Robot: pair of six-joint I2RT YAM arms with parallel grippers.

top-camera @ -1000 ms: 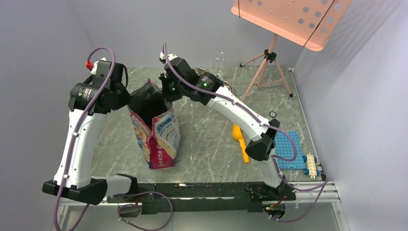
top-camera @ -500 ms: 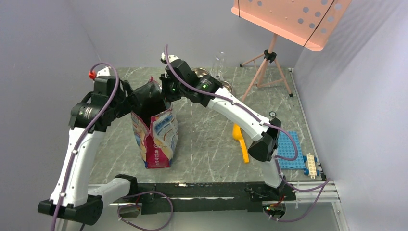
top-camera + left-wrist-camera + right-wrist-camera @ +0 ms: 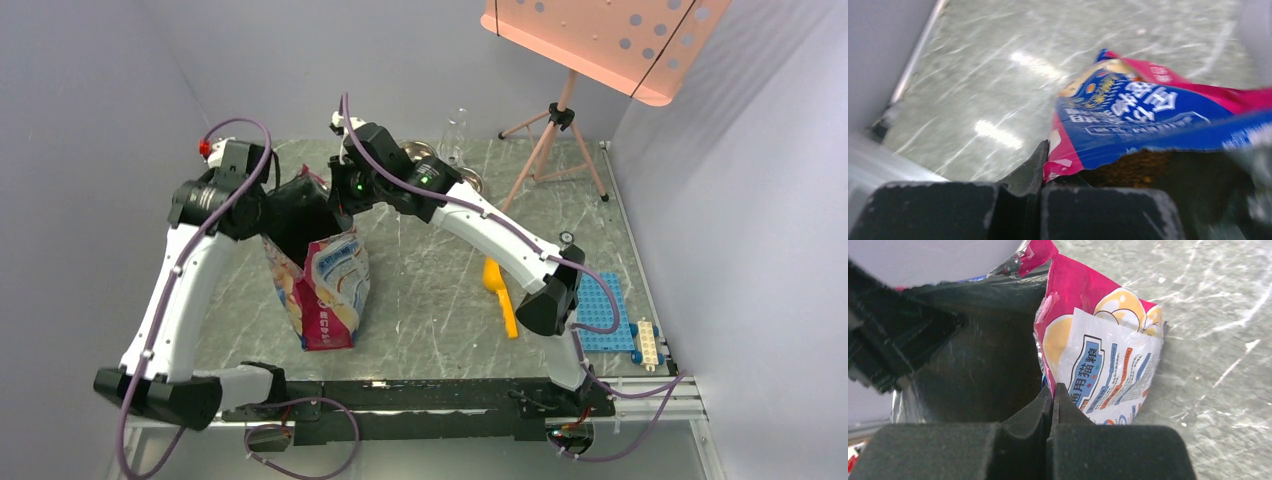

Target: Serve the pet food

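The printed pink, red and blue bag (image 3: 325, 285) stands upright at the left middle of the table with its mouth held open. My left gripper (image 3: 275, 200) is shut on the bag's left rim (image 3: 1060, 167). My right gripper (image 3: 343, 192) is shut on the bag's right rim (image 3: 1048, 385). Brown pet food (image 3: 1135, 167) shows inside the bag in the left wrist view. In the right wrist view the bag's inside (image 3: 978, 375) is dark and no kibble shows. The yellow scoop (image 3: 500, 290) lies on the table to the right, under the right arm.
A metal bowl (image 3: 425, 157) and a clear glass (image 3: 455, 135) stand at the back behind the right arm. A tripod (image 3: 555, 140) carries a pink perforated board at the back right. A blue baseplate (image 3: 603, 310) with a small block piece lies at the right edge.
My left arm has moved down a little while still pinching the bag's left rim. The bag has shifted slightly left. The right arm has hardly moved.
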